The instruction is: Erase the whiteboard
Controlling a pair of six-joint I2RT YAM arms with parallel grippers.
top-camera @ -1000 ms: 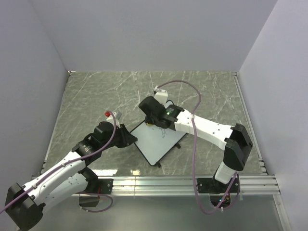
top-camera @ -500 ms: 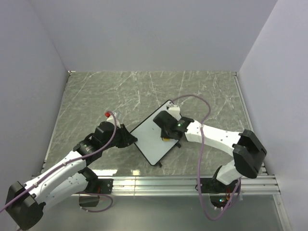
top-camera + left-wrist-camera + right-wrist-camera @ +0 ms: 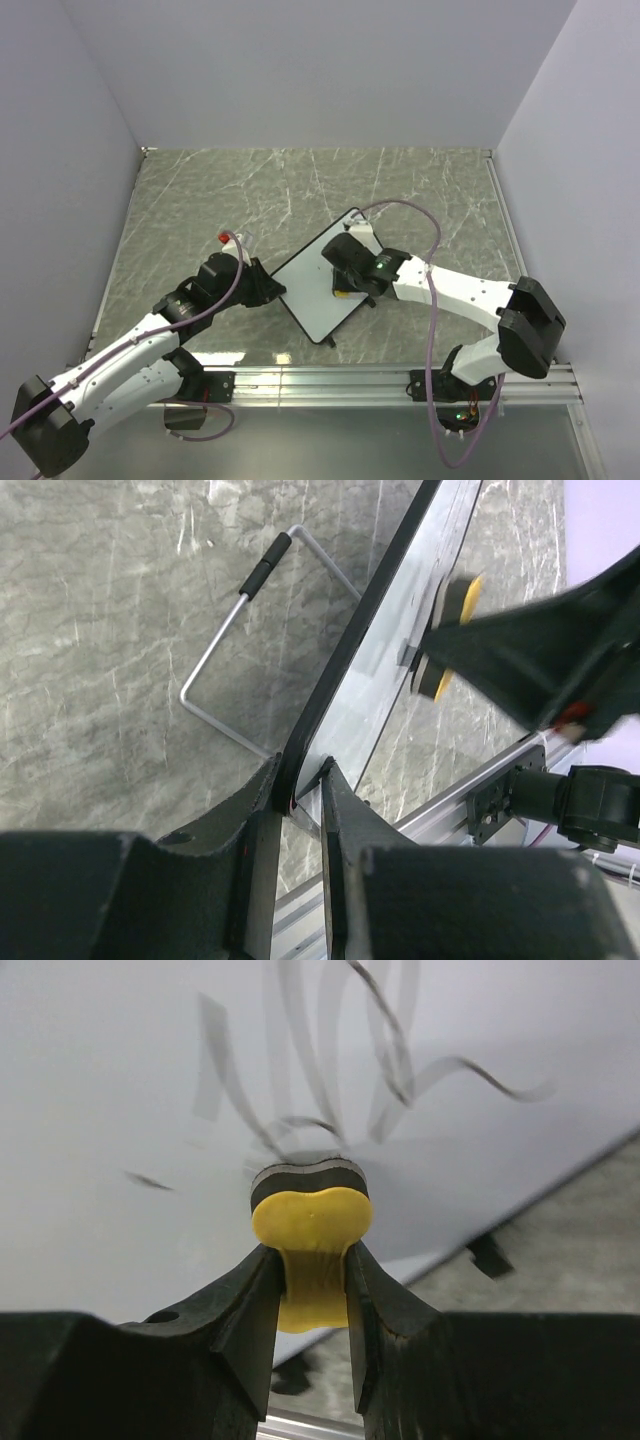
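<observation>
White black-framed whiteboard (image 3: 310, 292), table (image 3: 200, 200) centre | left gripper (image 3: 300, 780) clenched on its 9 o'clock edge | right gripper (image 3: 308, 1255) grasping yellow bone-shaped eraser (image 3: 310, 1215), swept toward 5 o'clock | black scribbles (image 3: 395, 1070) remain, erasing unfinished

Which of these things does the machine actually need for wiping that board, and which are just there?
Needed:
whiteboard
yellow eraser
left jaws, shut on the whiteboard's edge
right jaws, shut on the yellow eraser

Just there:
bent wire stand
marble-patterned table
aluminium rail
</observation>
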